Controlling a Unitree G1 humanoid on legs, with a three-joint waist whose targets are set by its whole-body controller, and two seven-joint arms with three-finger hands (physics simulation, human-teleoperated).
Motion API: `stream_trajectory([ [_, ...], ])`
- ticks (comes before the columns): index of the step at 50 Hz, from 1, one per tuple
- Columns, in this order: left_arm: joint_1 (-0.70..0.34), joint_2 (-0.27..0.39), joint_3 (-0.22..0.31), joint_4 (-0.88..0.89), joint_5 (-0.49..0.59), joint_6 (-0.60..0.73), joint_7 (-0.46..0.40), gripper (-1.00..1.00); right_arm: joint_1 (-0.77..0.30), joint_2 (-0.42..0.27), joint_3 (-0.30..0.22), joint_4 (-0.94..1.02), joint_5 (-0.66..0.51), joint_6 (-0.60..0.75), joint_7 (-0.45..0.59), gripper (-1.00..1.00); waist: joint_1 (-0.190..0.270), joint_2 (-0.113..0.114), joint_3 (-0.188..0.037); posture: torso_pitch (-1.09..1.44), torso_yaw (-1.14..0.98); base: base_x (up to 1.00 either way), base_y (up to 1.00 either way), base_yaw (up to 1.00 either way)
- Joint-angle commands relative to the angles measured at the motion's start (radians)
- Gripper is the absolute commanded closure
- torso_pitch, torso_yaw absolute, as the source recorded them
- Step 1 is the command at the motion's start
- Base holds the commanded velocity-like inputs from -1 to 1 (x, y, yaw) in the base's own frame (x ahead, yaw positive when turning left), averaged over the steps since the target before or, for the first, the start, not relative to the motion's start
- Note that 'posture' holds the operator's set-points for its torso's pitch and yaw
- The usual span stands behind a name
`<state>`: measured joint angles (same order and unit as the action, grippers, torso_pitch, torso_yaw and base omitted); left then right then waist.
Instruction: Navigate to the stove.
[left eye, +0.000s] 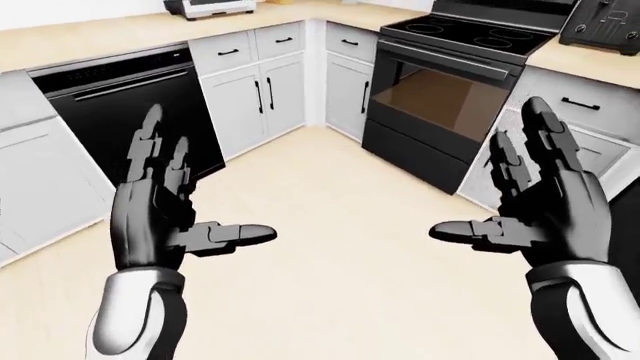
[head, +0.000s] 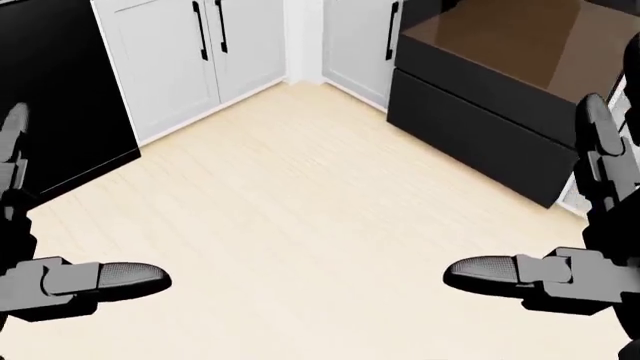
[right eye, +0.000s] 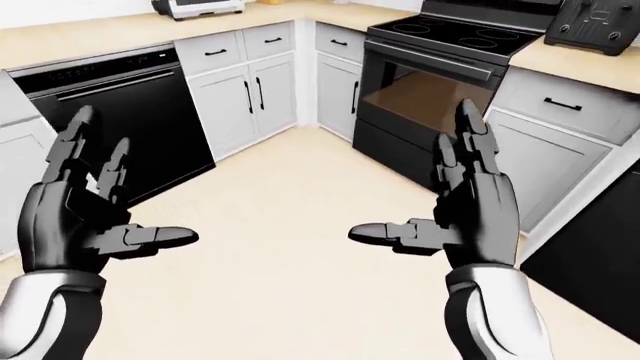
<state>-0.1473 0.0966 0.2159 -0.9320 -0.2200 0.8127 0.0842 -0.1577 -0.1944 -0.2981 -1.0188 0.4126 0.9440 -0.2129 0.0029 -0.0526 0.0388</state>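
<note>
- Left-eye view shows the right hand raised with its fingers spread and its thumb pointing inward, grasping nothing.
- The left hand mirrors it at the left of that view, likewise released and empty, thumb pointing toward the right hand.
- Between the two hands lies bare pale floor, with nothing on it along the way ahead.
- Beyond the right hand, toward the upper right of the left-eye view, stands the stove: black, with a dark cooktop and a brownish oven window below it.
- The stove is well apart from both hands, yet nearer to the right hand than to the left; in the left-eye view the right hand's fingertips overlap the cabinet just beside the stove's right edge.
- The stove's long side runs slantwise across the view, so the robot faces it at an angle, not squarely.
- At the left of the view a black dishwasher sits under the bench top, and white corner cabinets lie between it and the stove.
- By my judgement, the coming move calls for walking ahead with a turn to the right, so that the oven window comes to the middle of the view.
</note>
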Motion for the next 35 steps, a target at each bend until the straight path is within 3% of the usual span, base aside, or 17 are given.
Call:
stream_trajectory([
  [1, -0.018, 0.011, 0.008, -0.029, 0.0, -0.029, -0.001, -1.0, -0.016, -0.004, 0.0, -0.028, -0.003, -0.028, 0.0, -1.0, 0.008, -0.015, -0.014, 0.0, 0.0, 0.15, 0.0, 0.0],
  [4, -0.014, 0.009, 0.009, -0.024, 0.002, -0.036, -0.003, -1.0, -0.013, -0.003, 0.0, -0.028, -0.006, -0.031, 0.002, -1.0, 0.0, 0.004, -0.016, 0.0, 0.0, 0.15, 0.0, 0.0],
  [8, -0.015, 0.01, 0.009, -0.018, 0.007, -0.04, -0.005, -1.0, -0.015, -0.004, 0.002, -0.028, -0.004, -0.027, -0.001, -1.0, -0.004, 0.048, 0.002, 0.0, 0.0, 0.15, 0.0, 0.0],
  [10, -0.013, 0.009, 0.009, -0.015, 0.008, -0.045, -0.006, -1.0, -0.014, -0.002, 0.002, -0.028, -0.006, -0.029, 0.001, -1.0, -0.009, 0.086, -0.001, 0.0, 0.0, 0.16, 0.0, 0.0],
  [12, -0.013, 0.009, 0.009, -0.019, 0.007, -0.041, -0.005, -1.0, -0.014, -0.003, 0.004, -0.028, -0.007, -0.03, 0.0, -1.0, -0.007, 0.143, -0.017, 0.0, 0.0, 0.15, 0.0, 0.0],
  [13, -0.013, 0.009, 0.01, -0.019, 0.006, -0.04, -0.006, -1.0, -0.015, -0.002, 0.005, -0.028, -0.01, -0.028, 0.001, -1.0, 0.004, 0.104, -0.012, 0.0, 0.0, 0.15, 0.0, 0.0],
  [14, -0.011, 0.009, 0.01, -0.015, 0.007, -0.047, -0.007, -1.0, -0.014, -0.002, 0.005, -0.028, -0.01, -0.029, 0.001, -1.0, -0.003, 0.119, -0.011, 0.0, 0.0, 0.15, 0.0, 0.0],
  [18, -0.011, 0.009, 0.013, -0.016, 0.004, -0.045, -0.006, -1.0, -0.011, 0.007, 0.006, -0.028, -0.022, -0.03, 0.011, -1.0, 0.008, 0.09, -0.019, 0.0, 0.0, 0.15, 0.0, 0.0],
  [21, -0.01, 0.009, 0.011, -0.016, 0.004, -0.045, -0.006, -1.0, -0.012, 0.004, 0.006, -0.028, -0.02, -0.03, 0.008, -1.0, 0.011, 0.057, -0.008, 0.0, 0.0, 0.15, 0.0, 0.0],
  [23, -0.008, 0.009, 0.008, -0.014, 0.008, -0.05, -0.007, -1.0, -0.011, -0.001, 0.003, -0.028, -0.012, -0.031, 0.004, -1.0, 0.014, 0.02, -0.011, 0.0, 0.0, 0.15, 0.0, 0.0],
  [25, -0.01, 0.008, 0.005, -0.023, 0.009, -0.041, -0.004, -1.0, -0.01, -0.005, -0.003, -0.028, -0.004, -0.032, 0.002, -1.0, 0.013, -0.031, -0.019, 0.0, 0.0, 0.15, 0.0, 0.0],
  [26, -0.01, 0.007, 0.004, -0.016, 0.01, -0.047, -0.006, -1.0, -0.01, -0.005, -0.003, -0.028, -0.003, -0.031, 0.002, -1.0, 0.002, 0.008, -0.016, 0.0, 0.0, 0.15, 0.0, 0.0],
  [27, -0.011, 0.006, 0.002, -0.018, 0.011, -0.044, -0.004, -1.0, -0.012, -0.005, -0.004, -0.028, -0.005, -0.03, 0.003, -1.0, 0.009, -0.01, -0.014, 0.0, 0.0, 0.15, 0.0, 0.0],
  [28, -0.011, 0.006, -0.001, -0.015, 0.014, -0.047, -0.004, -1.0, -0.013, -0.003, -0.006, -0.028, -0.01, -0.028, 0.007, -1.0, 0.002, -0.008, -0.013, 0.0, 0.0, 0.16, 0.0, 0.0],
  [30, -0.014, 0.006, -0.002, -0.021, 0.014, -0.039, -0.003, -1.0, -0.02, -0.003, -0.009, -0.028, -0.009, -0.021, 0.006, -1.0, 0.001, 0.006, -0.017, 0.0, 0.0, 0.15, 0.0, 0.0],
  [35, -0.018, 0.008, 0.001, -0.012, 0.014, -0.043, -0.006, -1.0, -0.026, 0.0, -0.007, -0.028, -0.015, -0.017, 0.008, -1.0, -0.006, 0.065, 0.0, 0.0, 0.0, 0.15, 0.0, 0.0],
])
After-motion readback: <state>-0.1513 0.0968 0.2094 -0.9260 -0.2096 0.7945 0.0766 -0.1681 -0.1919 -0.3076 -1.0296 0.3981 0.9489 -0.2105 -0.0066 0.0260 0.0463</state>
